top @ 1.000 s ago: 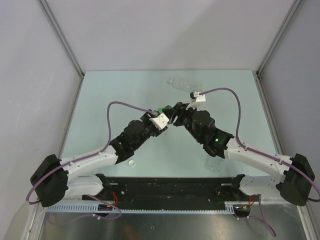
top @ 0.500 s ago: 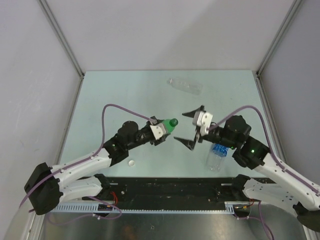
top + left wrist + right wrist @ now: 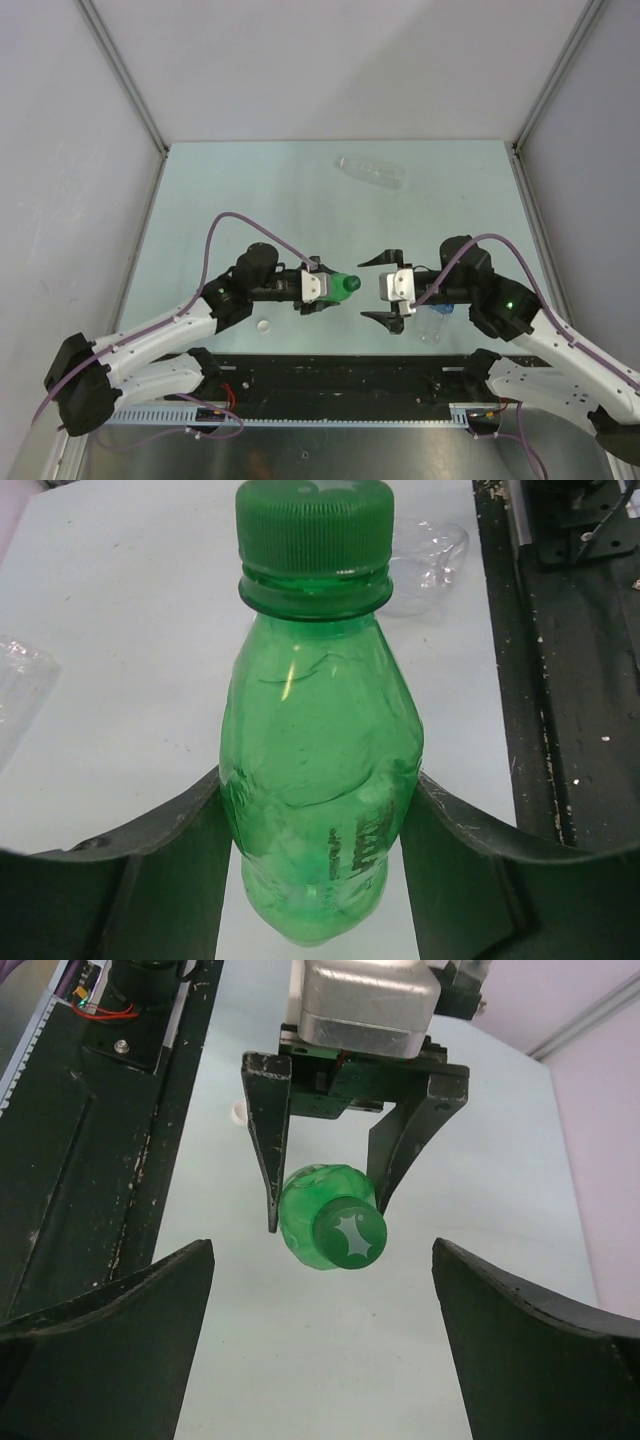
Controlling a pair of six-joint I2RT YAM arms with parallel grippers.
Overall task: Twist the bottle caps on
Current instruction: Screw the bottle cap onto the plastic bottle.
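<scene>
My left gripper (image 3: 322, 288) is shut on the translucent green bottle (image 3: 338, 288) and holds it above the table, lying sideways. Its green cap (image 3: 351, 284) sits on the neck and points right. In the left wrist view both fingers press the bottle's body (image 3: 320, 770) below the cap (image 3: 313, 520). My right gripper (image 3: 380, 289) is open and empty, facing the cap with a small gap. In the right wrist view the cap (image 3: 350, 1235) lies ahead of the wide-open fingers (image 3: 120, 1345). A white cap (image 3: 263, 325) lies near the front edge.
The clear unlabelled bottle (image 3: 370, 171) lies on its side at the back of the table. The clear bottle with the blue label (image 3: 432, 320) lies under my right arm, mostly hidden. The black base rail (image 3: 340, 375) runs along the near edge.
The two grippers were together at the middle and have come apart. My left gripper carried the green bottle nearer and turned it rightward. My right gripper opened, pulled back and now faces the cap.
</scene>
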